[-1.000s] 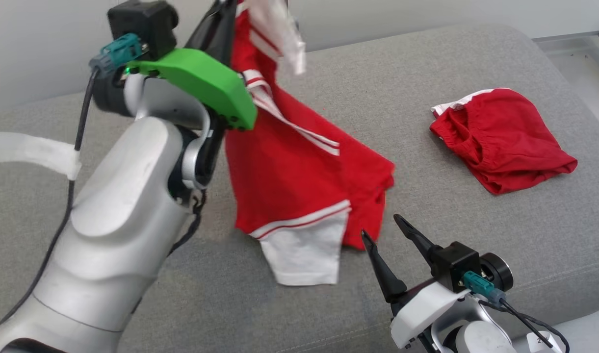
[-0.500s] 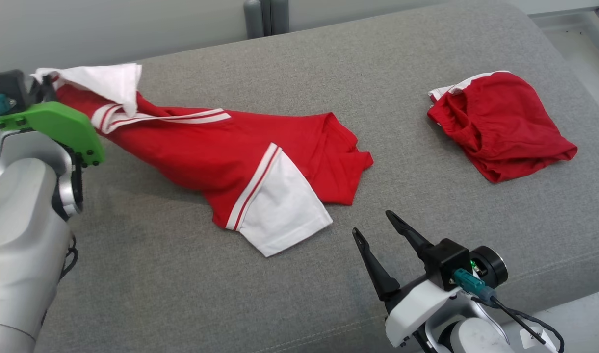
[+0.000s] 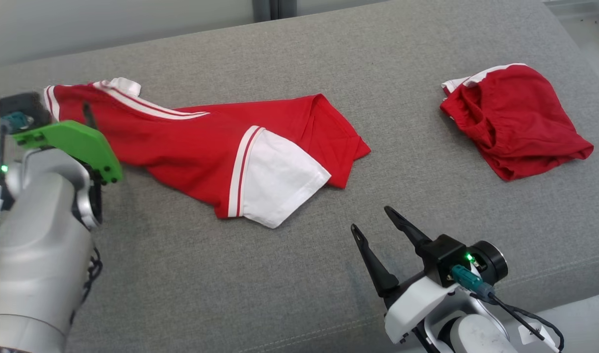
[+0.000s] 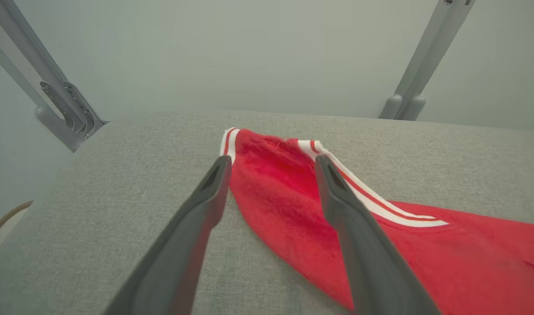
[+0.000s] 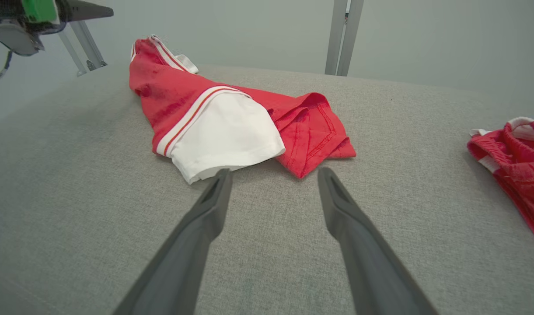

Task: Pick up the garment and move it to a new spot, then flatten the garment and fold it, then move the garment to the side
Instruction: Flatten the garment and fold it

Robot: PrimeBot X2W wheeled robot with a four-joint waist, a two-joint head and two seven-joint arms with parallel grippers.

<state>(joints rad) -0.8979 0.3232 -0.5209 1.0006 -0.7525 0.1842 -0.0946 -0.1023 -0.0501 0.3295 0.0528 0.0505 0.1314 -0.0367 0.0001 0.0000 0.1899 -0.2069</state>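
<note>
Closest to the robot, the right gripper (image 3: 371,219) hovers over the grey cushion (image 3: 260,294). Its two dark fingers are spread apart with nothing between them. Just beyond its tips lies the garment (image 3: 181,147), a red shirt with white stripes, lying rumpled on the cushion. Its white sleeve (image 3: 279,179) is the part nearest that gripper, close by but not touching. From there the shirt stretches away to the robot's left, where its striped end lies at the left gripper (image 4: 272,159). Those fingers stand apart as well, with the red cloth beneath and between them, and they are not pinching it. Farther off to the right, well apart from the shirt, sits a red bundle (image 3: 515,122) with a white edge.
</note>
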